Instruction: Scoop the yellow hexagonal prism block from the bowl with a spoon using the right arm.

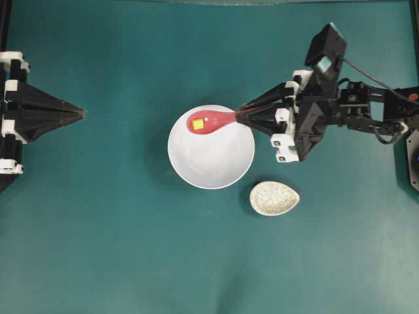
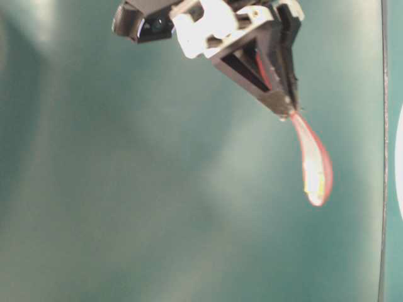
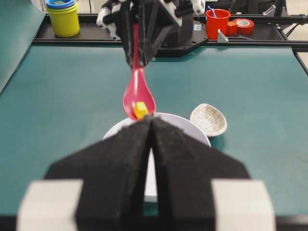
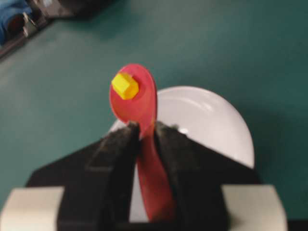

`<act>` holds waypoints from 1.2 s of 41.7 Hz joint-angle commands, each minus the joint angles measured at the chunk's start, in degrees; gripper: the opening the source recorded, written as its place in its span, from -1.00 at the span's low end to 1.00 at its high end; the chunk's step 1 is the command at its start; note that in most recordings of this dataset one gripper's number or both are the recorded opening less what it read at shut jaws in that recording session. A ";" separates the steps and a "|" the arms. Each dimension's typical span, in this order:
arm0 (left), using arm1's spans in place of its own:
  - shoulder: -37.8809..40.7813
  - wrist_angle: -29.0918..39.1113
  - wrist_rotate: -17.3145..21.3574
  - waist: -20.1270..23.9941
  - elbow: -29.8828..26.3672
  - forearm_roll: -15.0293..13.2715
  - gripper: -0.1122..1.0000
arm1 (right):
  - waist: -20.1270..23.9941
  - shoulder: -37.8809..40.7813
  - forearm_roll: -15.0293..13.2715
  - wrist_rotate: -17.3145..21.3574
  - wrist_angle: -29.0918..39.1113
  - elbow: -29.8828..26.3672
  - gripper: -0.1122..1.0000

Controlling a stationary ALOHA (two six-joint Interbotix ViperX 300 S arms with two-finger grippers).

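Observation:
My right gripper (image 1: pixel 241 112) is shut on the handle of the red-pink spoon (image 1: pixel 211 122), which reaches left over the white bowl (image 1: pixel 216 163). The tiny yellow hexagonal prism block (image 1: pixel 198 123) lies in the spoon's scoop, above the bowl's upper left rim. In the right wrist view the block (image 4: pixel 125 85) sits at the far end of the scoop (image 4: pixel 137 98), the handle pinched between the fingers, with the bowl (image 4: pixel 211 120) below. The left wrist view shows the spoon (image 3: pixel 138 96) lifted above the bowl (image 3: pixel 195 130). My left gripper (image 1: pixel 82 114) rests shut at the far left, empty.
A small speckled teardrop dish (image 1: pixel 274 198) lies on the teal table just right of and below the bowl. Behind the right arm a black rack holds a yellow-and-blue cup stack (image 3: pixel 63 17), a red cup (image 3: pixel 217 22) and red tape (image 3: pixel 243 25).

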 commanded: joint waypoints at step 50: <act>0.26 -0.26 -0.18 0.09 -1.23 0.09 -0.79 | 0.62 -2.81 0.00 2.81 -0.35 0.35 -0.67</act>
